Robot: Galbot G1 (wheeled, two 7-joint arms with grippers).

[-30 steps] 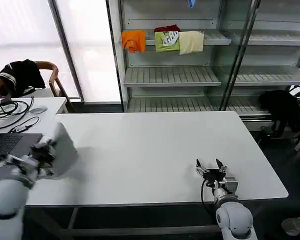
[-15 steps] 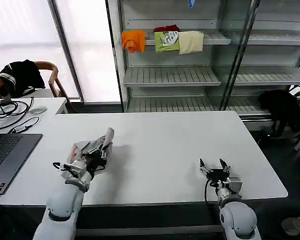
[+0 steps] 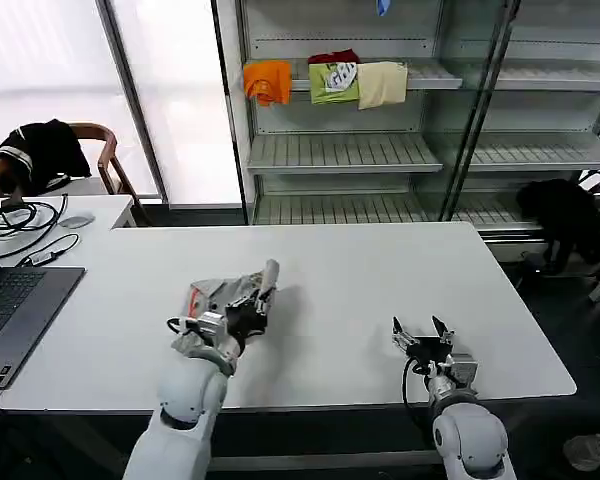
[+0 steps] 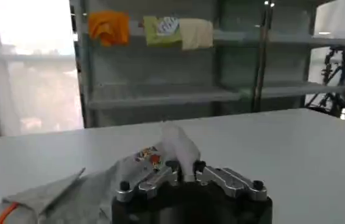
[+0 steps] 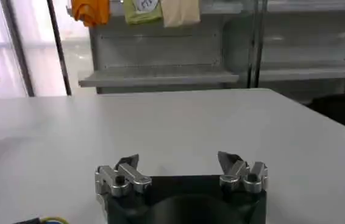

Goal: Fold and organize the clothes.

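A crumpled light grey shirt point(image 3: 225, 293) with a small multicoloured print and an orange collar stripe lies bunched on the white table point(image 3: 360, 270), left of centre. My left gripper point(image 3: 248, 312) is shut on a fold of this shirt; in the left wrist view the grey cloth point(image 4: 178, 146) rises from between the closed jaws of the left gripper point(image 4: 184, 169), with the print point(image 4: 150, 155) beside it and the orange stripe point(image 4: 7, 210) lower down. My right gripper point(image 3: 420, 331) rests open over the table's front right, and the right gripper point(image 5: 178, 161) has nothing between its fingers.
A laptop point(image 3: 5, 300), cables and a mouse point(image 3: 75, 220) sit on the desk at far left, by a chair with a black garment point(image 3: 40, 150). Behind the table, shelves point(image 3: 345, 150) hold orange, green and cream folded clothes point(image 3: 330, 80). A dark garment point(image 3: 565, 215) lies at right.
My left arm has swept from the table's left edge toward the centre, dragging the grey shirt with it. The right gripper has stayed in place, open.
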